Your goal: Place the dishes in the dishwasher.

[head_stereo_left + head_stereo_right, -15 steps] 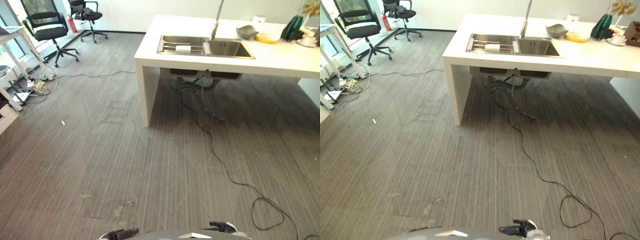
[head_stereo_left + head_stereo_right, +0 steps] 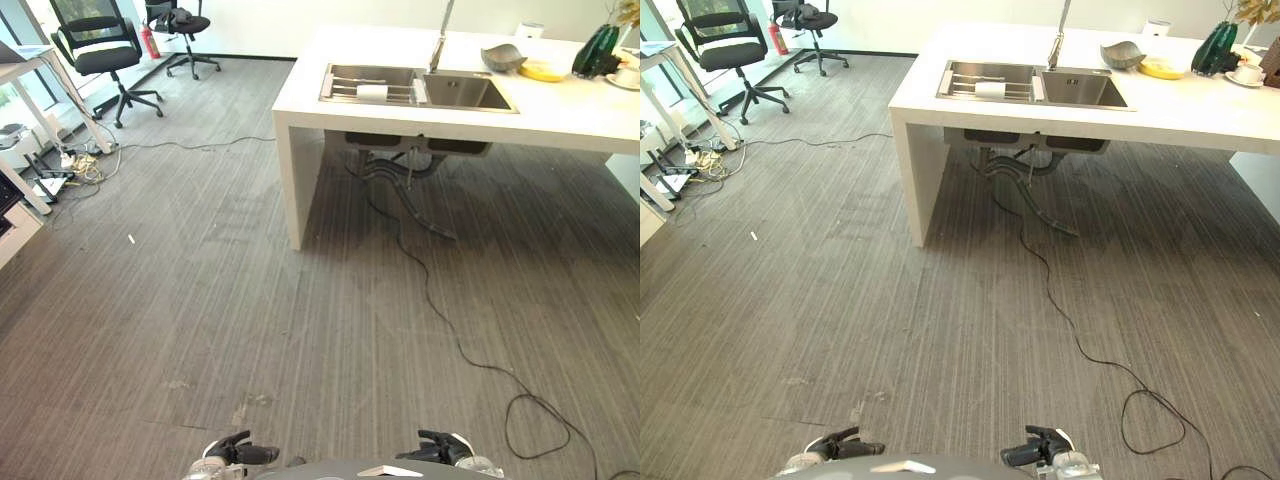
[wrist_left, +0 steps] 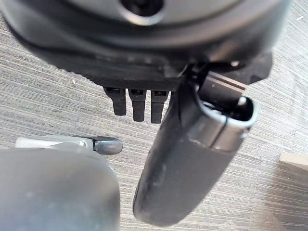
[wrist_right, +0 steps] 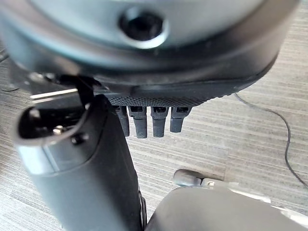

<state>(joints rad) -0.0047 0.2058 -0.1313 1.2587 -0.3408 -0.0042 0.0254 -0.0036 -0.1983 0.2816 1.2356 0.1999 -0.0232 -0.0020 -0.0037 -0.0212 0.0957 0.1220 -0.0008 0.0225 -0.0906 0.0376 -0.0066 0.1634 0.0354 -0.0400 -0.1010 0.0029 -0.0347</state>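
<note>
Far ahead stands a white island counter [image 2: 560, 108] with a steel double sink [image 2: 465, 92]. On the counter lie a grey bowl [image 2: 503, 57] and a yellow dish [image 2: 543, 71], with a white cup on a saucer [image 2: 628, 78] at the right edge. A white cup [image 2: 371, 92] lies on the rack in the sink's left basin. My left hand [image 2: 240, 452] and right hand [image 2: 440, 447] hang low at the near edge, far from the counter. Both hold nothing; the left fingers [image 3: 137, 103] and the right fingers [image 4: 149, 120] are straight over the floor.
Grey carpet stretches between me and the counter. Pipes [image 2: 400, 170] hang under the sink and a tap [image 2: 440, 35] rises behind it. Two office chairs [image 2: 100, 55], a white desk [image 2: 40, 75] and a cable tangle [image 2: 70, 170] stand at the far left. A green vase [image 2: 597, 50] stands beside the dishes.
The whole picture has shifted slightly, so the camera has moved. Both hands show a little more at the near edge. The dishes have not moved.
</note>
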